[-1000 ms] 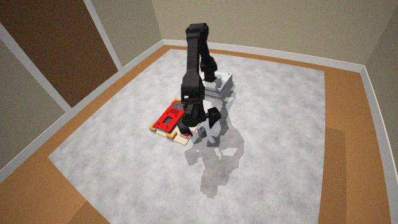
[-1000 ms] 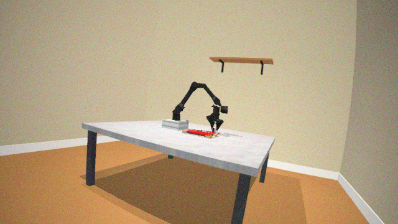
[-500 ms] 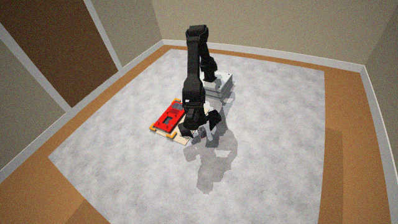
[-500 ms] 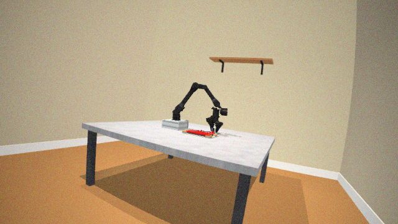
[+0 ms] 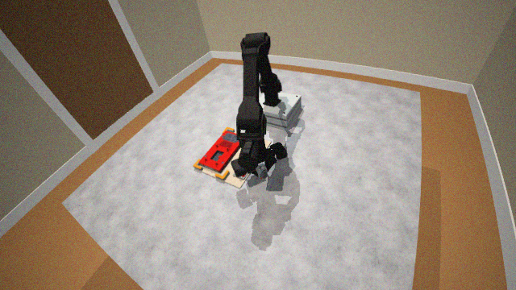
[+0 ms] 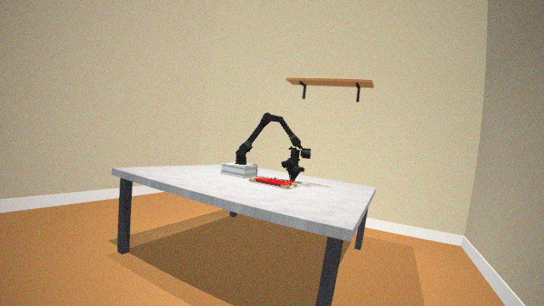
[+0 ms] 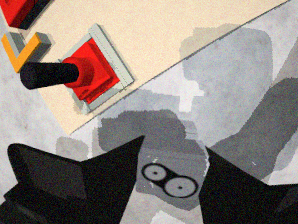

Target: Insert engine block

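Engine block (image 5: 262,171) (image 7: 170,174) looks grey, topped with two black-rimmed discs (image 7: 180,187).

- worktop (image 5: 355,169) (image 6: 255,191): marble-like, mottled, smooth
- car body (image 5: 211,158): glossy-looking red plastic
- board (image 5: 238,180) (image 7: 150,35): pale, wood-like, matt
- claw (image 5: 260,161) (image 6: 293,178) (image 7: 169,144): matt black plastic
- shelf (image 6: 329,82): brown wood

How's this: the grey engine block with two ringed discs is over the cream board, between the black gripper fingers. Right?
Not over the cream board: the wrist view shows the grey engine block beyond its edge, over the pale marbled tabletop. Between the black fingers, yes.
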{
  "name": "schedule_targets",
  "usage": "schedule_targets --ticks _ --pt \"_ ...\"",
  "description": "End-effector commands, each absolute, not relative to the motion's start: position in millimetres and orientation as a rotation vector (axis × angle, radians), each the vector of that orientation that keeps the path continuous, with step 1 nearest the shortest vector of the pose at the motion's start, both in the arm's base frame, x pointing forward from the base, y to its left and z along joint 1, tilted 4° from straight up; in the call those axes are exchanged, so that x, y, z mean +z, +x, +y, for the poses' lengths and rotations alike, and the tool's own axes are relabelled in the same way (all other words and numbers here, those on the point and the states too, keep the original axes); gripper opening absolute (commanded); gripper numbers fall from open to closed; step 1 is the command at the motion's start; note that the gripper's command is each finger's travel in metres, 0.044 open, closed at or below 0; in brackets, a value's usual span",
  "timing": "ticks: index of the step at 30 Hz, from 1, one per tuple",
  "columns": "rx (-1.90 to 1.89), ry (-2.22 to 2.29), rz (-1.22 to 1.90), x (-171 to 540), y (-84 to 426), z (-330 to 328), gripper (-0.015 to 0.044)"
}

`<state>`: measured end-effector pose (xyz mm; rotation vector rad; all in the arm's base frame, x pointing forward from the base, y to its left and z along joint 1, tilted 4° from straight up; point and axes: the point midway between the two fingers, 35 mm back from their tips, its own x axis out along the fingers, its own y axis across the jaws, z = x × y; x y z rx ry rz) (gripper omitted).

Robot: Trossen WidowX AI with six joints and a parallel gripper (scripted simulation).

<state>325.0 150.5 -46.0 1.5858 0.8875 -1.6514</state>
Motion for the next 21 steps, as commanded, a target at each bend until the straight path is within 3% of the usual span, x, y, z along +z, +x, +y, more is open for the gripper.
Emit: schedule_targets --ticks 1,3,7,21 --pt "-1.661 1.582 0.889 -48.5 323.2 150.1 0.0111" --pt "-1.661 1.582 0.889 -48.5 323.2 150.1 0.0098" --pt "-1.660 1.582 0.889 -44.1 324.3 150.3 0.0000" --pt "-1.660 1.582 0.888 -1.4 332.4 150.1 0.0000"
